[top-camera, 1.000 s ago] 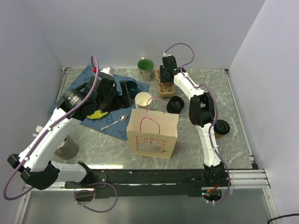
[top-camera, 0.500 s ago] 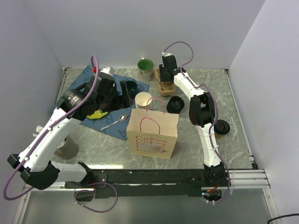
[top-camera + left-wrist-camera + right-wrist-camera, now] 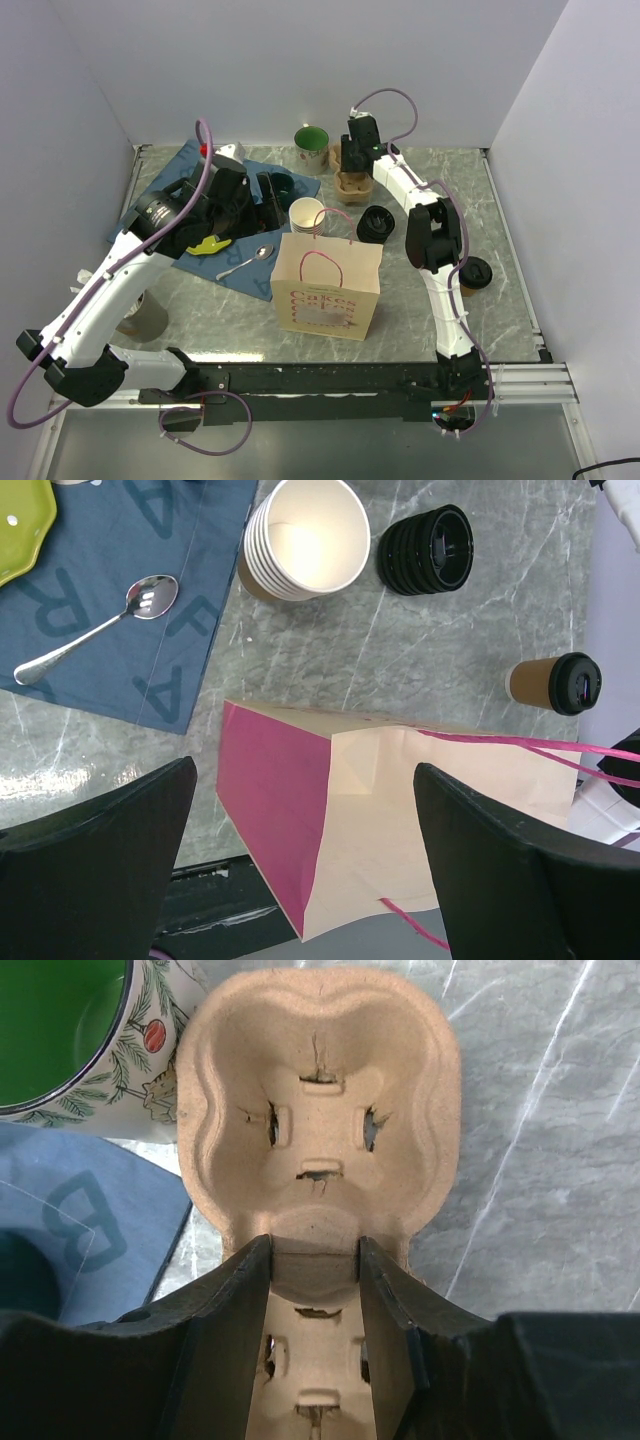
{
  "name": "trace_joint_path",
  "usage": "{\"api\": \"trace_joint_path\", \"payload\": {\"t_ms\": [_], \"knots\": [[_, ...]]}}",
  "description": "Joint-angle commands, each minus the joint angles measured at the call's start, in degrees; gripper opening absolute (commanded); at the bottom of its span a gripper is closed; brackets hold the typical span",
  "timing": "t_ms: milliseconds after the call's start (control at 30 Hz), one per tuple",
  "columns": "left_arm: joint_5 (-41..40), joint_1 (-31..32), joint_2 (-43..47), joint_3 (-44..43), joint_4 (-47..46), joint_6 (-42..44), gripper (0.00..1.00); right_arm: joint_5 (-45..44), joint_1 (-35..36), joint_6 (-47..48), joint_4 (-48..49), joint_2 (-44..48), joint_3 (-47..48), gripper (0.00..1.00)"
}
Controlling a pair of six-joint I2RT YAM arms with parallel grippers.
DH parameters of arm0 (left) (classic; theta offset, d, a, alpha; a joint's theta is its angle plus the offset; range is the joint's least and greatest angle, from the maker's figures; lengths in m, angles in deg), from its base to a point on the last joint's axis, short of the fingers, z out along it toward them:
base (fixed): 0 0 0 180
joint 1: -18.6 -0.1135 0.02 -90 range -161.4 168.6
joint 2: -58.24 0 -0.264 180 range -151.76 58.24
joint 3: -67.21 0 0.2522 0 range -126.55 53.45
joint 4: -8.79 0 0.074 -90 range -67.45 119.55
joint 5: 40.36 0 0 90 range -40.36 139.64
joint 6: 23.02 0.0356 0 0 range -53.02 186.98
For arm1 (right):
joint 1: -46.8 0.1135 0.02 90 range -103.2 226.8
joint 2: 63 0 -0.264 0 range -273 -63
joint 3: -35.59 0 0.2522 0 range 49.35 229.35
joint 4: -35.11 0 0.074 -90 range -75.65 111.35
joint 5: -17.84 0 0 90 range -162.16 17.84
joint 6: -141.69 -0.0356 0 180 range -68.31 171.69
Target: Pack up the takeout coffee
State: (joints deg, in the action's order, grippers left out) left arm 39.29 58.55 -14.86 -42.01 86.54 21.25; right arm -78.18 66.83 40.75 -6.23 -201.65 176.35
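Observation:
The takeout coffee (image 3: 473, 275), a brown cup with a black lid, stands at the right of the table, beside the right arm; the left wrist view shows it (image 3: 555, 682) too. The paper bag (image 3: 327, 285) stands open in the middle, with pink handles. My left gripper (image 3: 305, 770) hangs open over the bag (image 3: 400, 810) with nothing between its fingers. At the back, my right gripper (image 3: 315, 1250) is shut on the middle ridge of a cardboard cup carrier (image 3: 318, 1110). The carrier (image 3: 352, 185) holds no cups.
A stack of lidless paper cups (image 3: 306, 213) and a stack of black lids (image 3: 376, 223) stand behind the bag. A green-lined mug (image 3: 311, 147) is next to the carrier. A blue cloth (image 3: 195, 160) at the left holds a spoon (image 3: 250, 260) and a green dish (image 3: 208, 243).
My right gripper has shifted very slightly at the back, still on the carrier. The left arm, bag and coffee have not moved.

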Motion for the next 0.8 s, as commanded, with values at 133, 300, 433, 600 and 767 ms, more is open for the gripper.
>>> {"api": "trace_joint_path", "payload": {"t_ms": [133, 300, 433, 600, 767], "knots": [[0.24, 0.05, 1.12, 0.63, -2.11, -0.85, 0.97, -5.05, 0.09, 7.07, 4.63, 6.55, 1.76, 0.47], [0.42, 0.13, 0.94, 0.54, -2.37, -0.93, 0.97, -3.92, 0.01, 6.46, 5.34, 6.99, 0.53, 0.46], [0.42, 0.13, 1.12, 0.54, -2.29, -0.85, 0.97, -1.1, 0.01, 5.49, 6.48, 7.08, -0.88, 0.45], [0.24, 0.13, 1.47, 0.63, -1.85, -0.85, 0.97, 3.64, -0.35, 7.77, 17.76, 11.81, -5.6, 0.45], [0.07, 0.13, 1.47, 0.71, -1.76, -0.58, 0.97, 4.35, -0.34, 10.41, 25.11, 13.32, -12.65, 0.46]]}}
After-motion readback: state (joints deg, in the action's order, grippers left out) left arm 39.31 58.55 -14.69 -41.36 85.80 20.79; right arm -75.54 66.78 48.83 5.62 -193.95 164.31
